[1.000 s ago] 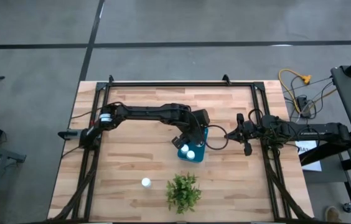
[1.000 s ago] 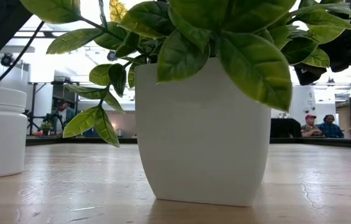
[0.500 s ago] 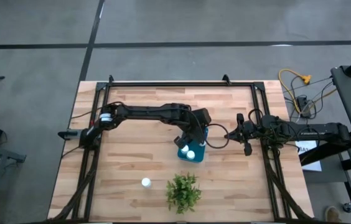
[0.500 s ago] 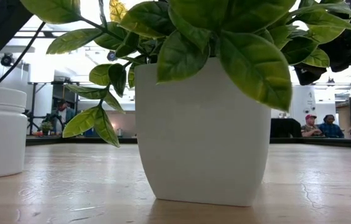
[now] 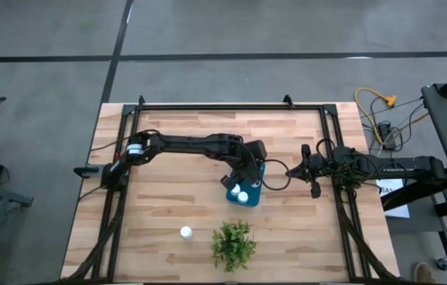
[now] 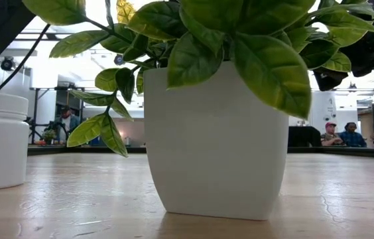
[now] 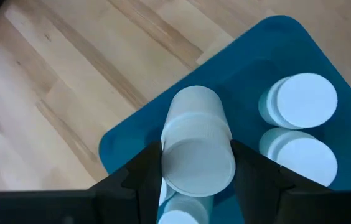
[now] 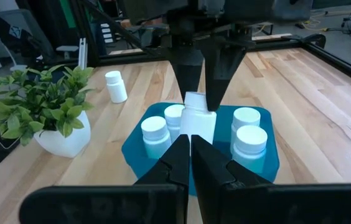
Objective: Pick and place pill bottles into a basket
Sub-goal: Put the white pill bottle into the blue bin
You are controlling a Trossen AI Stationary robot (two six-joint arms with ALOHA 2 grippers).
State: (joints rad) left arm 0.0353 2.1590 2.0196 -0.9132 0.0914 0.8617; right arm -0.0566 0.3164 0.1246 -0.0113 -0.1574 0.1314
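Jaws on my left gripper [image 7: 195, 163] pinch a pill bottle [image 7: 197, 148] over the teal basket [image 5: 244, 187], where four more bottles [image 8: 246, 127] stand inside. One bottle [image 5: 185, 232] stands alone on the tabletop [image 5: 168, 190] beside the plant [image 5: 234, 244]. My right gripper [image 8: 191, 149] waits just beside the basket with its jaws pressed together, pointing at it.

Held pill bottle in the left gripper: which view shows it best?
Left wrist view: the held pill bottle fills the frame between the left gripper fingers, over the basket. Right wrist view shows it from the side. High view: arm hides it. Low view: plant blocks it.
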